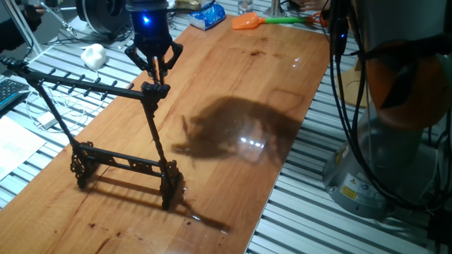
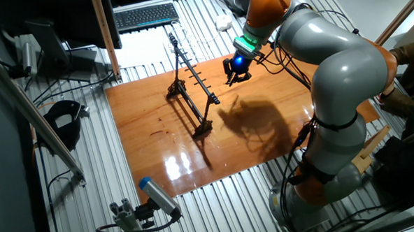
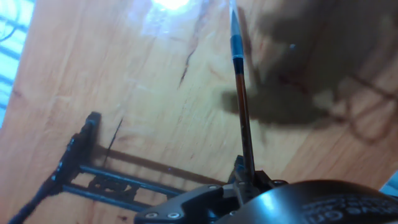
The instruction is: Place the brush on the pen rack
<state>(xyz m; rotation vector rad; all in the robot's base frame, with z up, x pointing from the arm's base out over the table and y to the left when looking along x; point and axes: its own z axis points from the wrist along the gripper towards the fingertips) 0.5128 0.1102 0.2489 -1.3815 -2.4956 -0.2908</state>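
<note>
The black pen rack (image 1: 106, 88) stands on the wooden table, its long pegged top bar running from far left to its right end (image 1: 157, 89). It also shows in the other fixed view (image 2: 192, 89), and its base rail shows in the hand view (image 3: 99, 177). My gripper (image 1: 155, 65) hangs just above the right end of the top bar, shut on the thin brush (image 1: 155, 69). In the hand view the brush (image 3: 239, 87) runs from the fingers up across the frame, over the table. The gripper also shows in the other fixed view (image 2: 236, 73).
An orange toy shovel (image 1: 247, 22) with a green handle lies at the table's far end, next to a blue packet (image 1: 208, 15). A white object (image 1: 92, 54) sits left of the table. A keyboard (image 2: 145, 15) lies behind the rack. The arm's base (image 1: 395, 141) stands to the right.
</note>
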